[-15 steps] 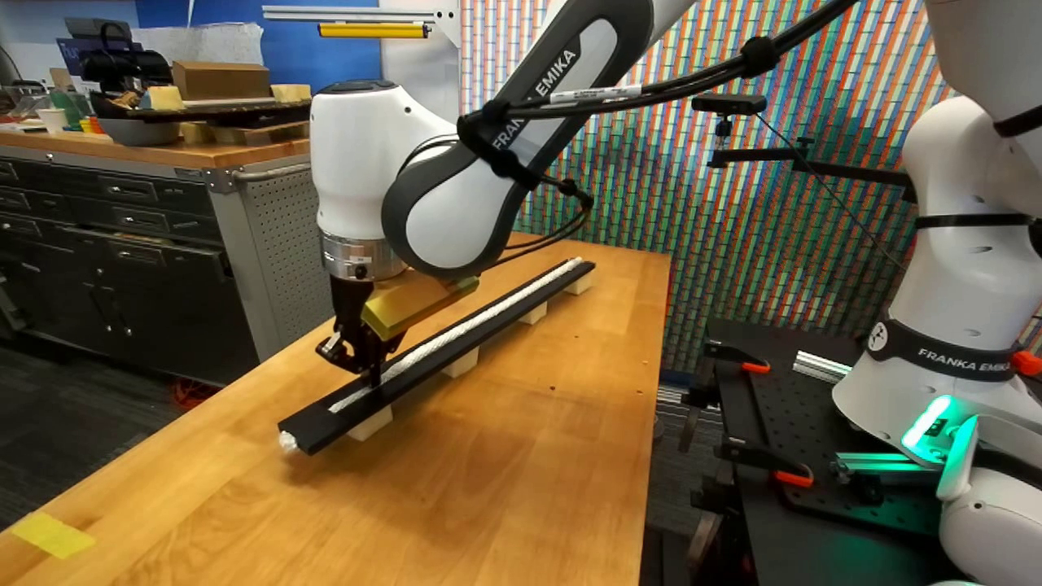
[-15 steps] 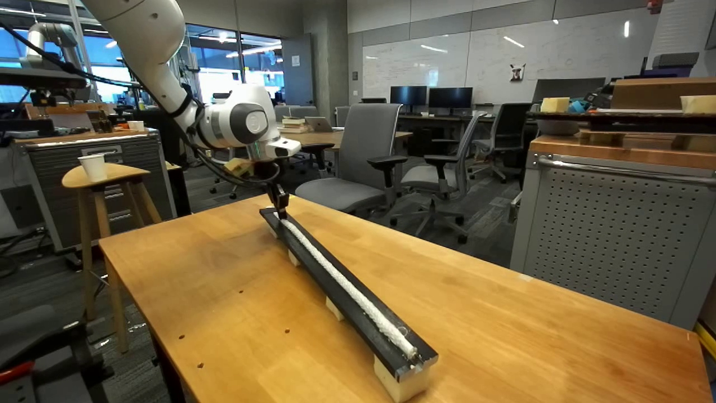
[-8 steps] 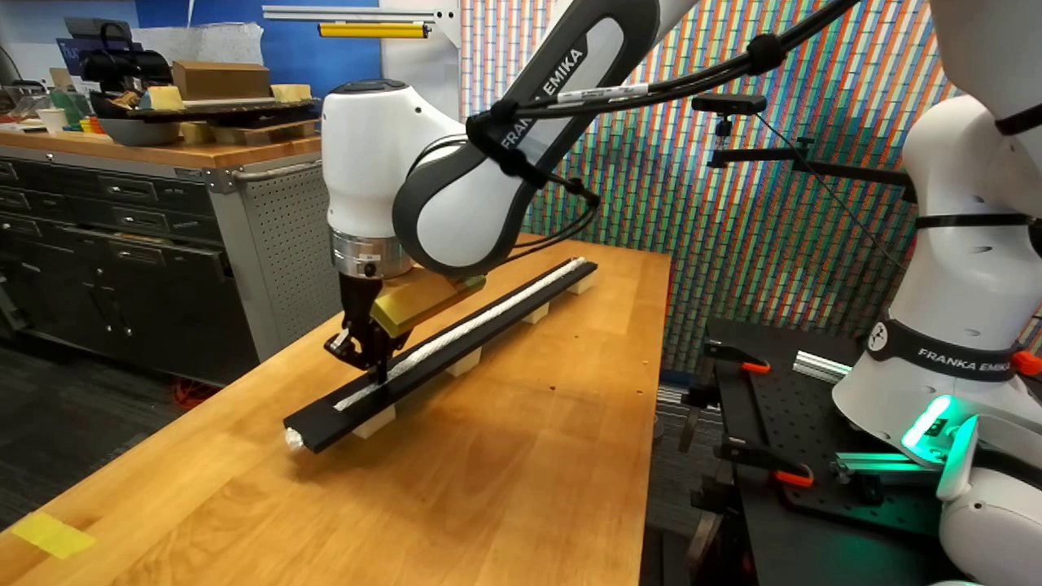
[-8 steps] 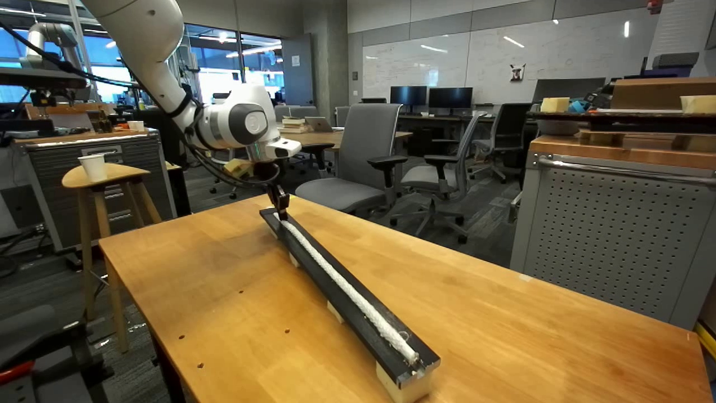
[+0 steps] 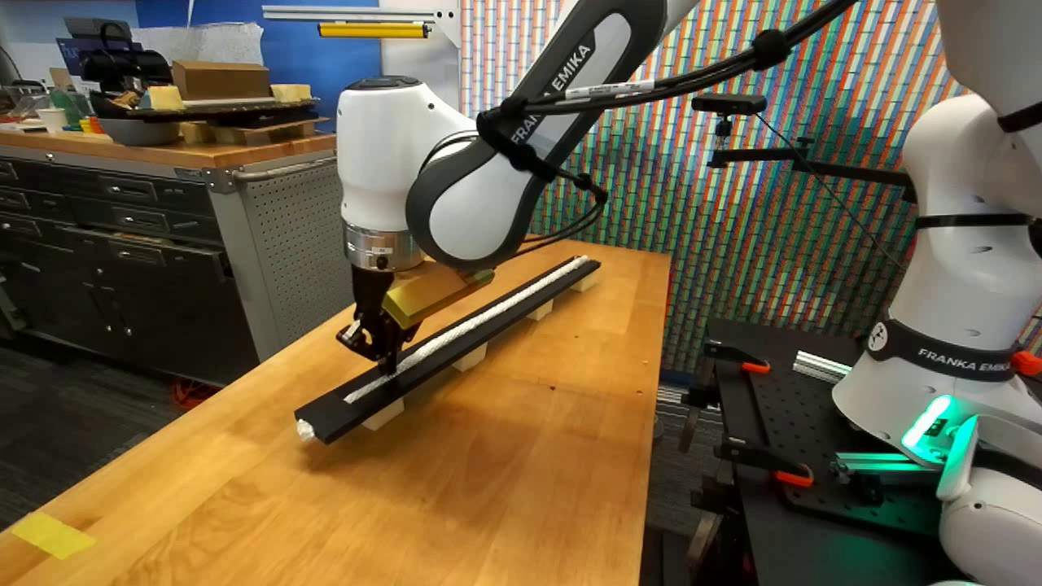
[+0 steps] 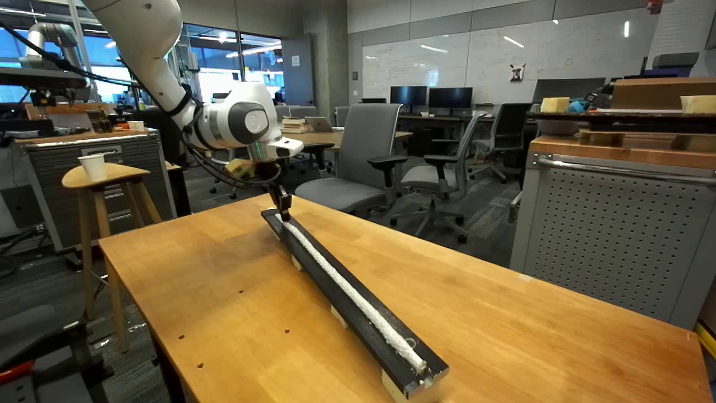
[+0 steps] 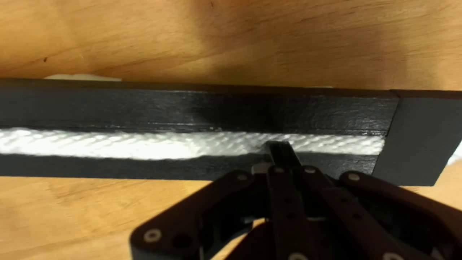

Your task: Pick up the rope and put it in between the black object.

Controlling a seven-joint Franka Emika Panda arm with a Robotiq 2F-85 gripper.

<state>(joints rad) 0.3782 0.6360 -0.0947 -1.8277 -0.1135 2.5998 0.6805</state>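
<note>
Wrist view: the rope [image 7: 108,145] is laid lengthwise between the two sides of the black object [image 7: 151,104], and the gripper [image 7: 277,144] is clenched, its tips apparently rested on the rope near one end. The black object is carried on pale blocks [image 5: 470,359]; in an exterior view, that end is pointed at the far corner of the table [image 6: 503,313].

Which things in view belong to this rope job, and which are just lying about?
In the job:
white rope
black track, rope lying along its groove
gripper, shut, its tip at the rope

Lying about:
yellow strip
cardboard box
white cup on the stool
</note>
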